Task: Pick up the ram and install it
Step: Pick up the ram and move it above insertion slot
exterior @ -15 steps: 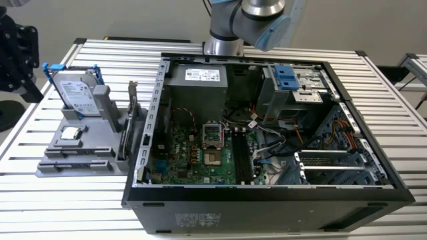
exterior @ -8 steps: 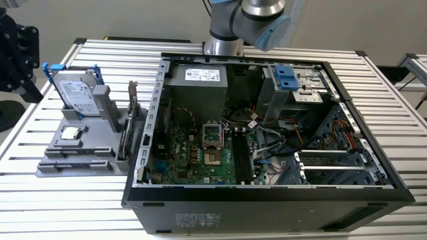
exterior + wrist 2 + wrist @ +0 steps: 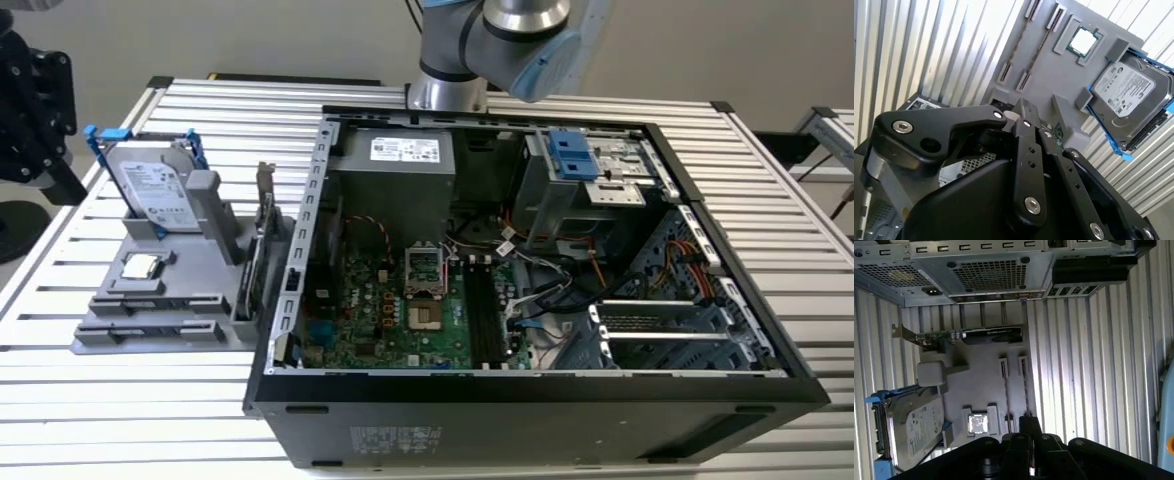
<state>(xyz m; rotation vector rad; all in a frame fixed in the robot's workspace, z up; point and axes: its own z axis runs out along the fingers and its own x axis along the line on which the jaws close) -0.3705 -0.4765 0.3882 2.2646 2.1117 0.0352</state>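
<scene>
In both wrist views the black gripper filled the foreground, its two fingers drawn together at the tip with nothing seen between them. Just past that tip in the first wrist view ran the ram, a thin dark stick standing on edge between small end holders of the gray fixture; whether the gripper touched it could not be told. A second thin strip lay parallel just beside it, nearer the processor chip, which sat flat in its own square recess. Beyond the chip leaned the silver hard drive in its blue bracket. Farther along the fixture stood the expansion card, upright on its edge, and past it was the rear wall of the computer case. In the exterior view the case lay open on the slatted table; the fixture stood touching or just beside it on the exterior view's left. The arm rose behind the case's far edge.
</scene>
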